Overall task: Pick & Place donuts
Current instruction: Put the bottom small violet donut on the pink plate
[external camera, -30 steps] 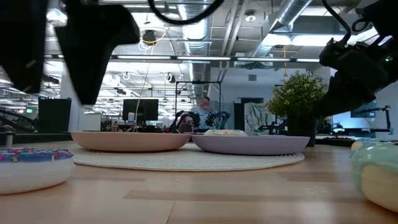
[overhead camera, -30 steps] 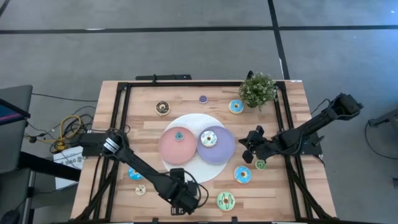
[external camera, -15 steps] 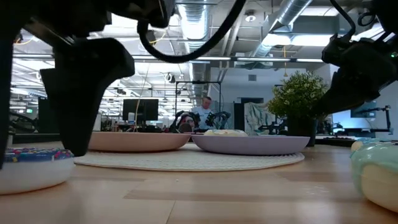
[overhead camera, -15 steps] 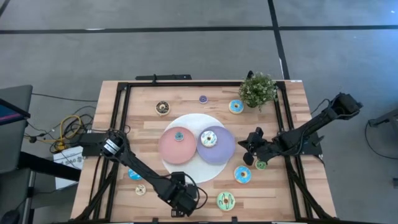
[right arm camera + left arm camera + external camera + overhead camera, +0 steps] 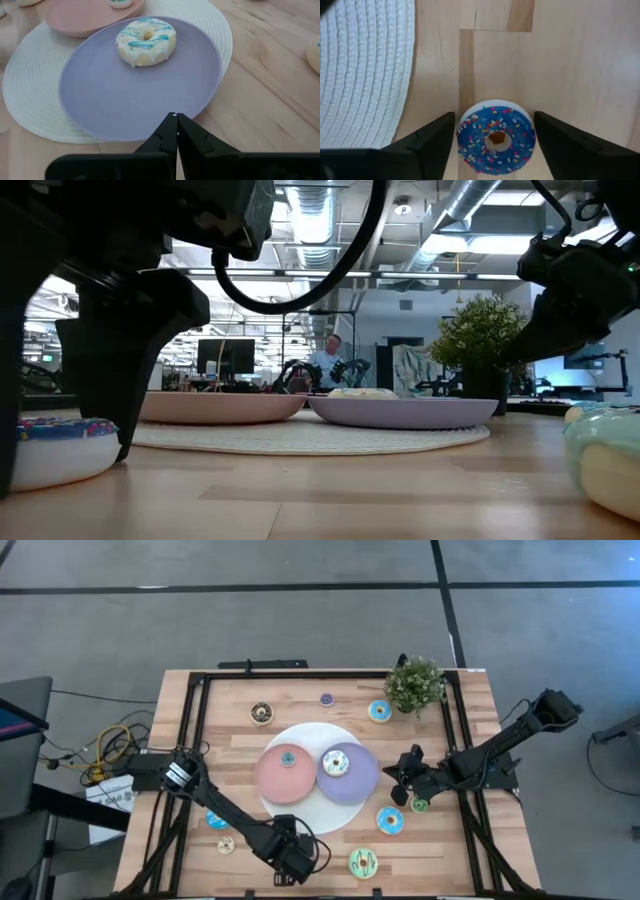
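From above, your left pincer (image 5: 297, 862) hangs near the desk's (image 5: 470, 720) six o'clock edge. The blue donut under it is hidden by the arm, so you cannot check the aim from here. Your right pincer (image 5: 402, 773) waits at about three o'clock, beside the purple plate (image 5: 362, 780).

At desk level, the left pincer's dark fingers (image 5: 125, 370) stand down at the blue donut (image 5: 55, 448). If you close off-centre, one finger could push it so that it slides on the smooth wood.

In the left wrist view the pincer (image 5: 493, 136) is spread wide, with the blue donut (image 5: 496, 136) between the fingers, apparently not yet pinched. The white mat (image 5: 365, 70) is near; a pushed donut could ride onto its edge.

In the right wrist view the pincer (image 5: 176, 121) is pressed together, empty, over the purple plate (image 5: 100, 100) with a white donut (image 5: 146, 41).
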Controlling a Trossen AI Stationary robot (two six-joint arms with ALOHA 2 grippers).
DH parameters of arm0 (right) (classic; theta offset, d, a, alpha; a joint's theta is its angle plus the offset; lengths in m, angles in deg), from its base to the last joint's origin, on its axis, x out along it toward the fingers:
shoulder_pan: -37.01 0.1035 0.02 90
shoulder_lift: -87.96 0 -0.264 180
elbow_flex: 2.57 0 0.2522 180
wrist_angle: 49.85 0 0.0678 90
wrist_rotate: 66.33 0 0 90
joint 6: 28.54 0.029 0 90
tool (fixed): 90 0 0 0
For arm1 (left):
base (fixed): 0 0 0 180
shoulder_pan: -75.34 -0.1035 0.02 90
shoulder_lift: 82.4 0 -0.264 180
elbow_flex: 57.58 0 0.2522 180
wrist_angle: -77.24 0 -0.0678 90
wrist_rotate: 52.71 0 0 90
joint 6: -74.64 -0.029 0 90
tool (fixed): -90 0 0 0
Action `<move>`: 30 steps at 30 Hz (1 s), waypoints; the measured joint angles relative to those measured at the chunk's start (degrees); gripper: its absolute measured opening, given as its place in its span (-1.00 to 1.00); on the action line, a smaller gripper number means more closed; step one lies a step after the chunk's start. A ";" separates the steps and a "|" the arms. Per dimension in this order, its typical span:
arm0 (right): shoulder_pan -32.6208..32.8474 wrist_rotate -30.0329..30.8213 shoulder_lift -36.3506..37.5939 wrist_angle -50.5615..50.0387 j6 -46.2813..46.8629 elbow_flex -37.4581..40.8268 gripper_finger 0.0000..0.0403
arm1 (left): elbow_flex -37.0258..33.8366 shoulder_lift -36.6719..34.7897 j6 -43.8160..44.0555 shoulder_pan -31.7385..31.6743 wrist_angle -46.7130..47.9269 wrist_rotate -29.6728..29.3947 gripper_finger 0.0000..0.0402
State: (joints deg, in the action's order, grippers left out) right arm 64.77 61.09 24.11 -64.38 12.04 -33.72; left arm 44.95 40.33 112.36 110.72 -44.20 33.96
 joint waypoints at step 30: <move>0.00 -0.05 0.00 0.40 0.00 0.00 -1.00 | 20.89 -0.59 -20.17 -15.30 28.67 -12.87 0.00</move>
State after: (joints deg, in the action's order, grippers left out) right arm 64.77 61.04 24.11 -63.97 12.04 -33.72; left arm 65.85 39.74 92.19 95.41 -15.53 21.08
